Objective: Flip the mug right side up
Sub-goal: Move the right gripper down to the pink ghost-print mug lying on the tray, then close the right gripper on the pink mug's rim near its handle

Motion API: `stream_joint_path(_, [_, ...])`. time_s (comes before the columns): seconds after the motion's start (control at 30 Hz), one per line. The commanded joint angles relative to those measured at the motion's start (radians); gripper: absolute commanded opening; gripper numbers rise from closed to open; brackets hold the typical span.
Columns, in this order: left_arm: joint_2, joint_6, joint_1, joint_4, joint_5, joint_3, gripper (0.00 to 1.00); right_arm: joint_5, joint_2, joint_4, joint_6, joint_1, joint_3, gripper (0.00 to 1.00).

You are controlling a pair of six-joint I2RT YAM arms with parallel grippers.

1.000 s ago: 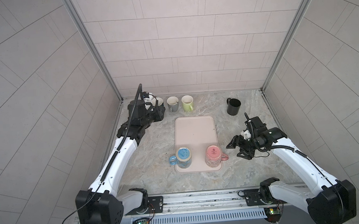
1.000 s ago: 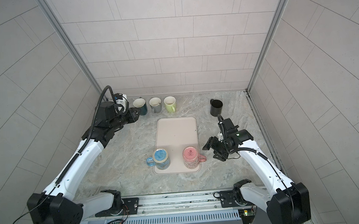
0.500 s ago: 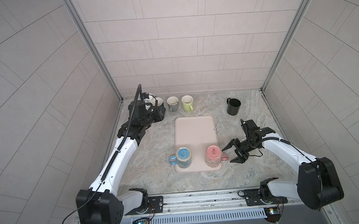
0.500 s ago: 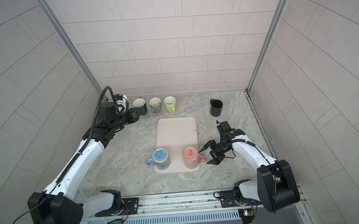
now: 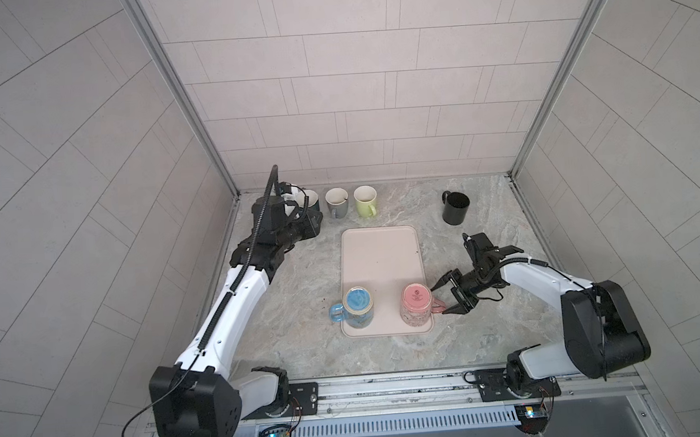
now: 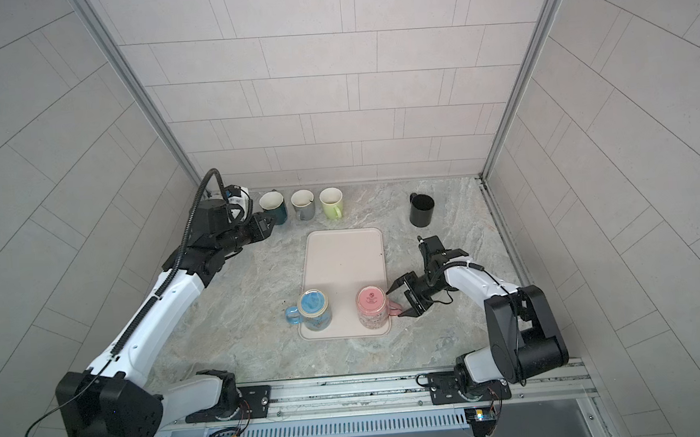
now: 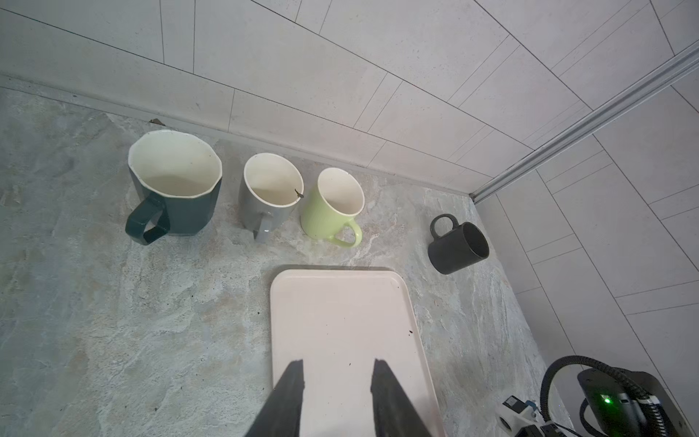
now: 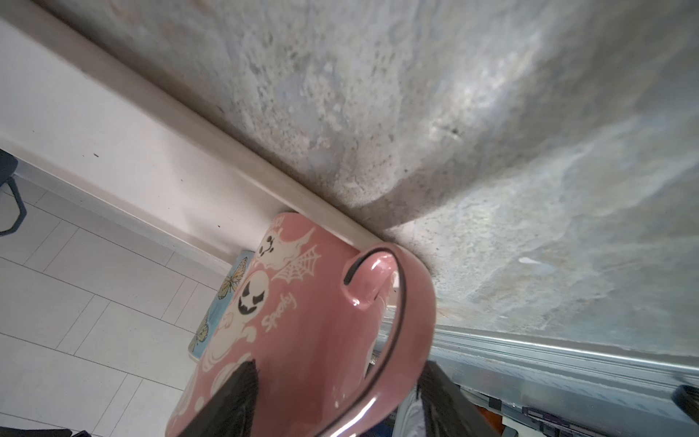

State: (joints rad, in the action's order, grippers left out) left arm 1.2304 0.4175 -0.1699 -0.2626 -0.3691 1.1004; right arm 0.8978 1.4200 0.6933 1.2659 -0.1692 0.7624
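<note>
Both top views look steeply down from high above the metal front rail (image 5: 392,385). They take in the whole mottled grey stone-patterned surface (image 5: 298,356) and the pale tiled walls (image 5: 352,82), and share nearly the same scene, shifted slightly sideways. The left wrist camera, at middle distance, faces across the surface toward the far right corner and shares the pale pink rectangular tray (image 7: 340,321) with them. The right wrist camera, rolled sideways, sits very close to the upside-down pink ghost-printed mug (image 8: 302,340), which is small in both top views.

Pink mug (image 8: 302,340): white script "Spooky" on its wall, just ahead of right gripper (image 8: 339,367). Nothing else legible.
</note>
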Motion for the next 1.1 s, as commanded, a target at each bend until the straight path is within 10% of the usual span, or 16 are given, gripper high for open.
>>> stream_joint_path(0.0, [-0.002, -0.018, 0.005, -0.010, 0.006, 0.022, 0.36, 0.005, 0.014, -0.011, 0.042, 0.000, 0.008, 0.66])
stream_joint_path(0.6, [-0.025, -0.036, 0.007, -0.042, 0.032, 0.004, 0.36, 0.026, 0.090, -0.092, 0.096, -0.061, 0.014, 0.55])
stream_joint_path(1.07, [-0.032, -0.046, 0.007, -0.056, 0.043, 0.002, 0.36, 0.035, 0.115, -0.115, 0.095, -0.066, 0.015, 0.22])
